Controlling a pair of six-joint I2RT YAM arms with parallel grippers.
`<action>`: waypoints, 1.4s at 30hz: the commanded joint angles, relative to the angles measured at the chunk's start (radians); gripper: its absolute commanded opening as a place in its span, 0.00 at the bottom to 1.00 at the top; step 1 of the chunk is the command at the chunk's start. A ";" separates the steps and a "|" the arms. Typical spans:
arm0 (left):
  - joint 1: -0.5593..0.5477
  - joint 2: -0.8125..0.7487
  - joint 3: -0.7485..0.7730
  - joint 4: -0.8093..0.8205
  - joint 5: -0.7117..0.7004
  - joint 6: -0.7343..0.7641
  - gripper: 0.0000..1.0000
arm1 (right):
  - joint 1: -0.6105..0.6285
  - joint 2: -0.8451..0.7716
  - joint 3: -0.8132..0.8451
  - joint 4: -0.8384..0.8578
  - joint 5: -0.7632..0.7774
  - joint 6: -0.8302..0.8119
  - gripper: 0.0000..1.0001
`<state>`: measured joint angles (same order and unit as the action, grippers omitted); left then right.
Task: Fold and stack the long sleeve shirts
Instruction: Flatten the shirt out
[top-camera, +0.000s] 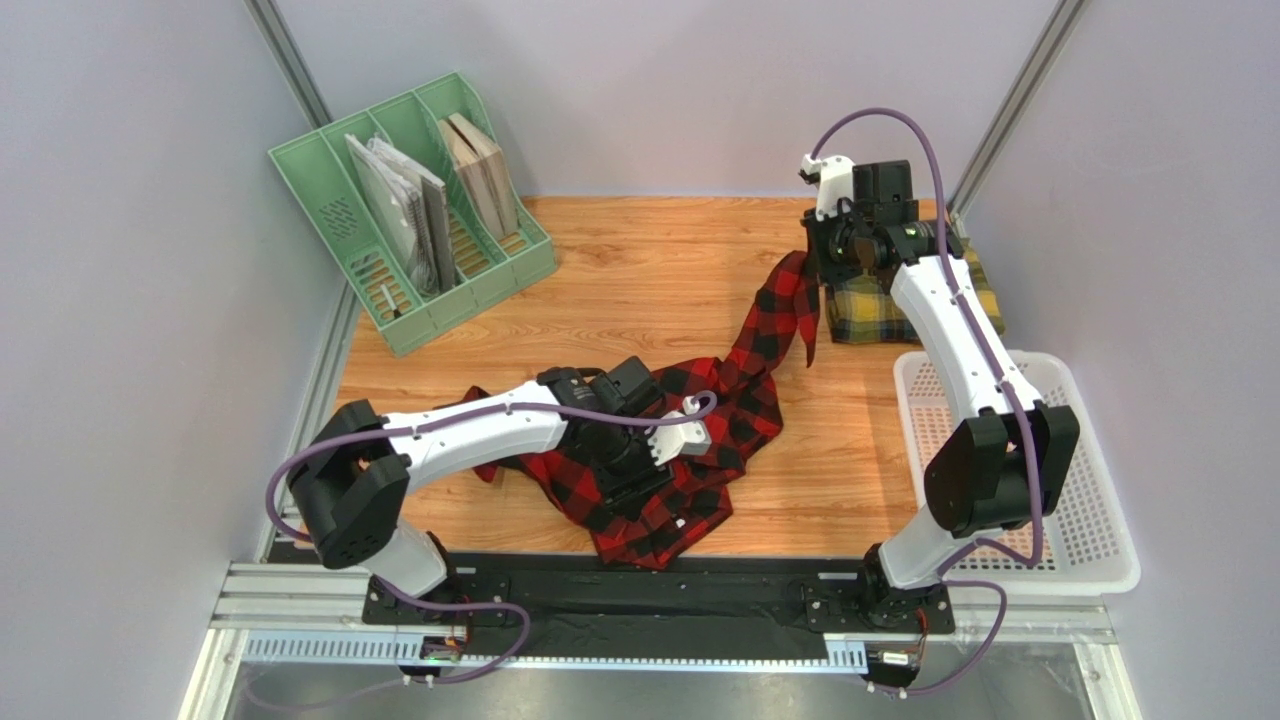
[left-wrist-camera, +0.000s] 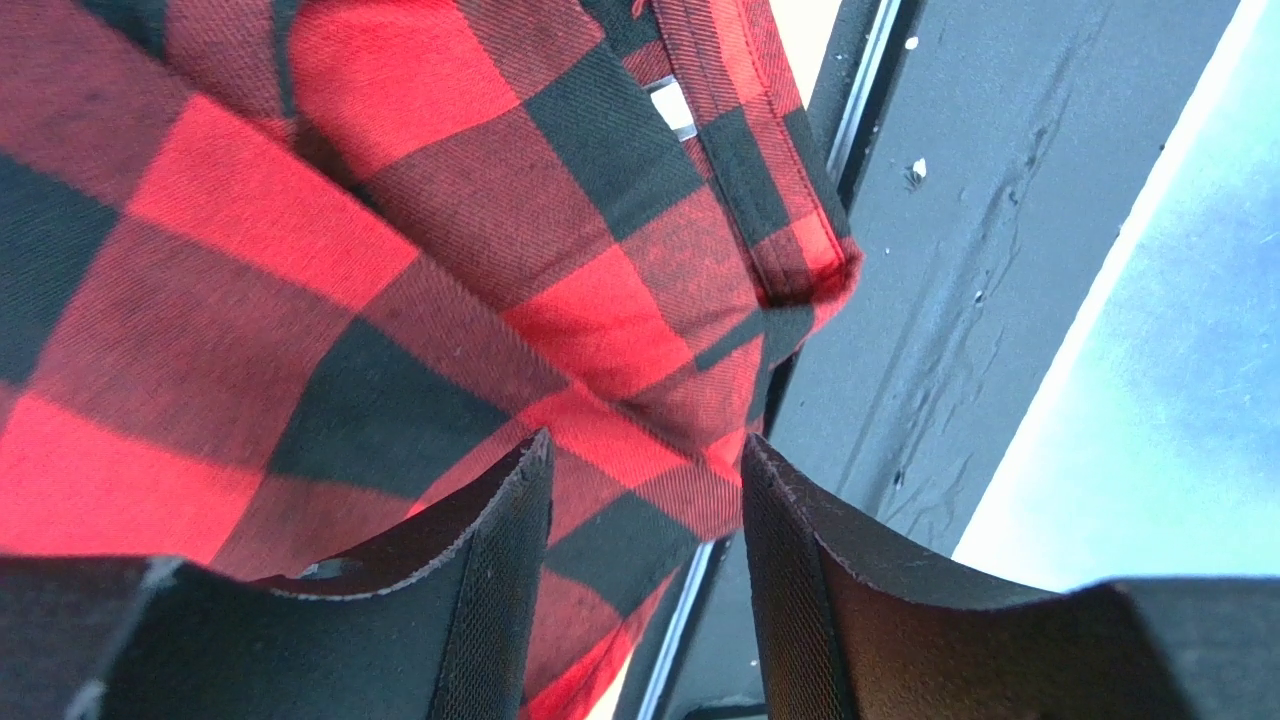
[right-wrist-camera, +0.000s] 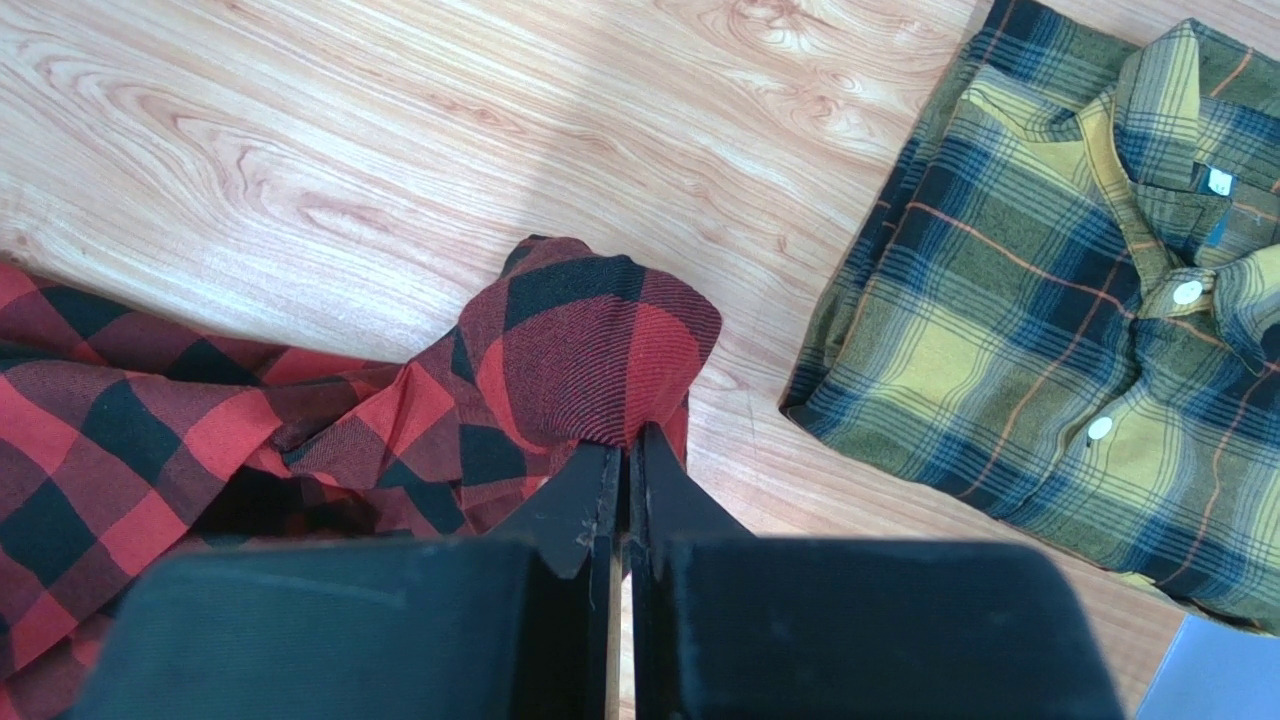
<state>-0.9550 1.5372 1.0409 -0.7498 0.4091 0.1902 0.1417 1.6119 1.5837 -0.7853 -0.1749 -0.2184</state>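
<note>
Two pincers on the red-and-black shirt: right pincer clenched on a lifted sleeve fold, arm stretched far forward; left pincer released, jaws apart over the hem, arm bent low across. Yellow-and-green shirt folded just beside the right pincer, on the wooden desk; grey walls around.

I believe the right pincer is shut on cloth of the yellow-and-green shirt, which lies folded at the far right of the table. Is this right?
Not quite. The right pincer is shut on cloth of the red-and-black shirt. The yellow-and-green shirt does lie folded at the far right of the table, but it is not in the grip. The right wrist view shows this.
</note>
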 joint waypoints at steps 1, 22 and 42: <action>-0.007 0.024 0.018 0.038 0.048 -0.038 0.56 | -0.002 -0.046 -0.007 0.038 0.021 -0.001 0.00; 0.564 -0.183 0.343 -0.290 -0.110 0.225 0.00 | -0.125 -0.090 0.134 0.032 0.051 -0.065 0.00; 0.748 -0.561 0.495 -0.151 -0.184 0.244 0.00 | -0.191 -0.374 0.420 0.314 0.104 -0.099 0.00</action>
<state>-0.2108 1.0180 1.5757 -0.9035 0.2340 0.3820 -0.0437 1.3041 2.0804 -0.5728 -0.0898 -0.2722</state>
